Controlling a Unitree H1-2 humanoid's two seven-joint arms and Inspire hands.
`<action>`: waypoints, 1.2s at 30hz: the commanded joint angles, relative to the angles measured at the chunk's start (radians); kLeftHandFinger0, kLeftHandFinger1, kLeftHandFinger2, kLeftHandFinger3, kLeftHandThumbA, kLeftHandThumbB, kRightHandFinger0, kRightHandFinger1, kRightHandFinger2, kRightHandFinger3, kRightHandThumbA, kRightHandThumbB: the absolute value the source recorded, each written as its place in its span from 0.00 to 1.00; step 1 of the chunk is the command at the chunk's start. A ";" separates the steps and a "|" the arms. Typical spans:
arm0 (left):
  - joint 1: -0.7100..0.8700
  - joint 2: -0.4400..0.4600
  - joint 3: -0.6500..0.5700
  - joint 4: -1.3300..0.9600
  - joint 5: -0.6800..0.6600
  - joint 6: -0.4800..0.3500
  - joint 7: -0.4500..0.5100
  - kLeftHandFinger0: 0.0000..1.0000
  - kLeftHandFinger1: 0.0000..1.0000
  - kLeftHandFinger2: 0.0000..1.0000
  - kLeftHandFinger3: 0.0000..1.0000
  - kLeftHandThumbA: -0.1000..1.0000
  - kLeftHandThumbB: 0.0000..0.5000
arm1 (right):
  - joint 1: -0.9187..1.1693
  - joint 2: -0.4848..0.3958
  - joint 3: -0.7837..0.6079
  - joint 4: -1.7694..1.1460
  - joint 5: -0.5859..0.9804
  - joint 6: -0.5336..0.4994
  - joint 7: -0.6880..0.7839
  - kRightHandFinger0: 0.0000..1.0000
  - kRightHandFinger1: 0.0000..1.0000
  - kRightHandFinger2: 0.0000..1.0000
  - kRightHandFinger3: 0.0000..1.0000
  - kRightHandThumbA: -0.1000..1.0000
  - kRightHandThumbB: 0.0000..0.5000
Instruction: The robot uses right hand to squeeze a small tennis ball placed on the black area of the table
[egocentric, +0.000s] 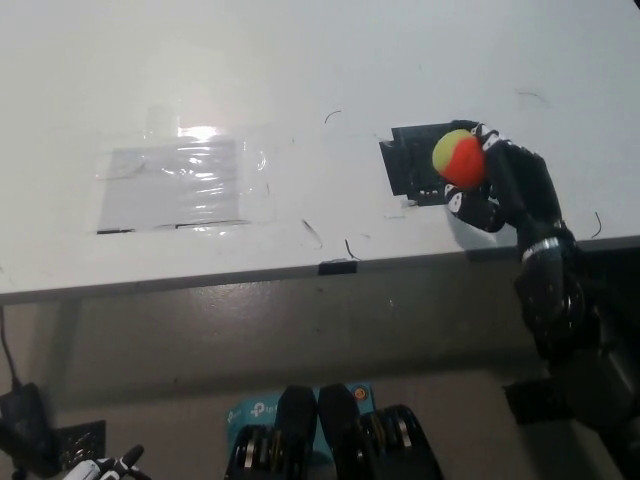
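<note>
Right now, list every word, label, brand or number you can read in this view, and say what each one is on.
"tp-l": partial white lettering on the teal box on the floor below the table edge; the rest is cut off.
No other text: the ball in the right hand, the black area and the clear taped sheet carry no readable print.

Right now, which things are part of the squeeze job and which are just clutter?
Job: ball; right hand gripping it; black patch on the table.

Clutter: taped plastic sheet; box on the floor; left hand, resting low at bottom left.
</note>
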 joint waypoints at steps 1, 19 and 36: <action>-0.006 0.028 0.005 -0.011 0.002 -0.011 -0.019 0.17 0.14 0.37 0.51 1.00 1.00 | -0.093 -0.047 0.057 0.080 -0.084 0.062 0.089 0.35 0.64 0.74 0.64 0.00 0.06; -0.023 0.035 0.004 -0.023 0.013 0.003 -0.024 0.20 0.18 0.43 0.60 1.00 1.00 | -0.144 -0.033 0.196 0.259 -0.139 0.097 0.164 1.00 1.00 1.00 1.00 0.48 0.98; -0.033 0.031 0.005 -0.032 0.013 0.002 -0.030 0.20 0.18 0.40 0.56 1.00 1.00 | -0.162 -0.037 0.211 0.206 -0.159 0.124 0.215 1.00 1.00 1.00 1.00 0.92 1.00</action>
